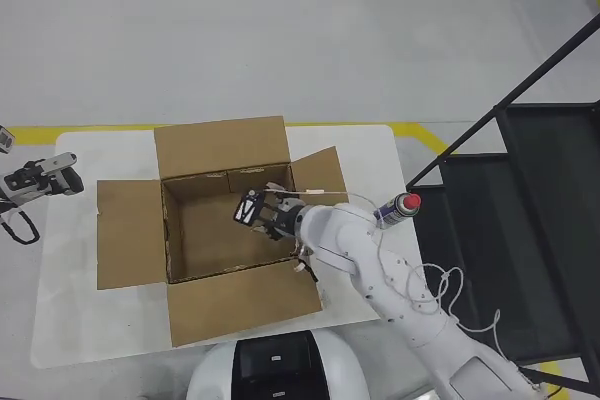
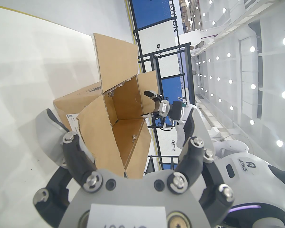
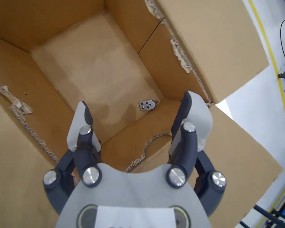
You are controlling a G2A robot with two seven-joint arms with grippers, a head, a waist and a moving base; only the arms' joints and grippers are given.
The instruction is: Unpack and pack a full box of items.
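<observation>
Box (image 1: 225,184) mouth open, flaps (image 1: 130,232) splayed outward

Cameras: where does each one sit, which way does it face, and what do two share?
Top view: above the arms, facing down at table and open box; shows right gripper over the box, left gripper at the table's edge.
Left wrist view: on left wrist, facing sideways at the box; shows its open gripper, right gripper beyond.
Right wrist view: on right wrist, facing down into the box; shows its open gripper.
Shared: all three show the box.
</observation>
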